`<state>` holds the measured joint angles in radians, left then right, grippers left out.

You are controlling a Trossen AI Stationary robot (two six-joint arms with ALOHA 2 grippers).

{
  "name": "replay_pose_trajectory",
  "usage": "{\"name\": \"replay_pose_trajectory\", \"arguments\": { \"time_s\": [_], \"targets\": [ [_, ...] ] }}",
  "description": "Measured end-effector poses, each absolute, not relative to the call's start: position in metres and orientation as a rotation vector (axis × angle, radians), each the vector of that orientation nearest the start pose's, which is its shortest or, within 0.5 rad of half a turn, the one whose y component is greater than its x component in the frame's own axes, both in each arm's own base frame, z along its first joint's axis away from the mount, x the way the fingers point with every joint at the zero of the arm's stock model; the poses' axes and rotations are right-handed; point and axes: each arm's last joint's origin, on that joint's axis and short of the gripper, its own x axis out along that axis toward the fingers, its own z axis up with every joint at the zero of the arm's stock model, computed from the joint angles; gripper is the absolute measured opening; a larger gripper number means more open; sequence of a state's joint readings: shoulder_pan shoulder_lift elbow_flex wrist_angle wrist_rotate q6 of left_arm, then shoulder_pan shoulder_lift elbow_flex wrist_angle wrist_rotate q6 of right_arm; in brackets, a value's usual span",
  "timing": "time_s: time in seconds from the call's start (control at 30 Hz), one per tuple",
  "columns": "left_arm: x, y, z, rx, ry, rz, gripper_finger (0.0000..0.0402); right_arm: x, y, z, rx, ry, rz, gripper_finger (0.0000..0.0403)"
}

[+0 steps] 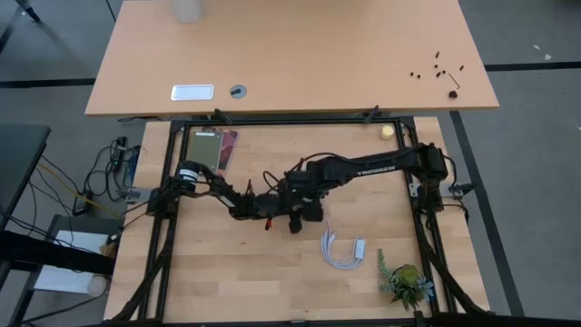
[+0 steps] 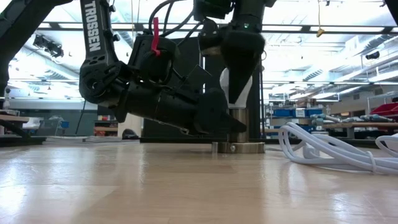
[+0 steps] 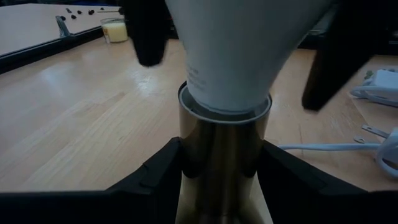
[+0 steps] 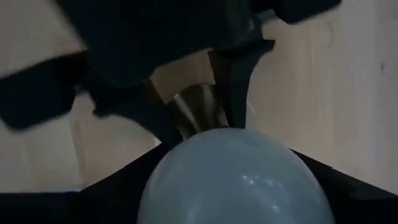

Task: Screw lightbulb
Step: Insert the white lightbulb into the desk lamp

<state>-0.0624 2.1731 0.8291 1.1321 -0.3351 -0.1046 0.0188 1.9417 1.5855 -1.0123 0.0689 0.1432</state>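
Working on the worktop (image 1: 272, 282), I have both arms meeting near its middle, with open wood on every side of them. The step in hand is, I judge, the turning of the bulb into its socket, not the first placing. My left tool (image 3: 224, 177) lies low and holds the metal socket (image 3: 224, 155) between its two fingers, one on each side, to keep it from turning. My right tool (image 2: 239, 74) comes down from above and is closed around the bulb (image 3: 239, 50), fingers on both sides of the white glass. The bulb stands upright with its narrow end already inside the rim of the socket; I cannot see the thread, so I cannot tell how deep it sits.

The next move calls for a turn of my right wrist about the upright axis, with light grip and little downward push, while the left keeps the socket still.

For room: the white cable (image 1: 340, 250) lies near on the right side, close to the socket base in the low view, so the right arm should not swing low there. The plant (image 1: 406, 283) stands further, near the front right corner, well apart.
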Motion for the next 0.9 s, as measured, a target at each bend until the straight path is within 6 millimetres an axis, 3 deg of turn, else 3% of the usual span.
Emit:
{"name": "replay_pose_trajectory", "arguments": {
  "time_s": [0.57,0.9],
  "targets": [
    [0.3763,-0.0140,0.0759,-0.067,0.194,0.276,0.0187,0.3829,0.0069,0.2238,0.680,1.248,-0.710,0.0265],
    [0.3764,-0.0137,0.0762,-0.072,0.192,0.269,0.0187,0.3831,0.0062,0.2229,0.623,1.240,-0.718,0.0297]
  ]
}}
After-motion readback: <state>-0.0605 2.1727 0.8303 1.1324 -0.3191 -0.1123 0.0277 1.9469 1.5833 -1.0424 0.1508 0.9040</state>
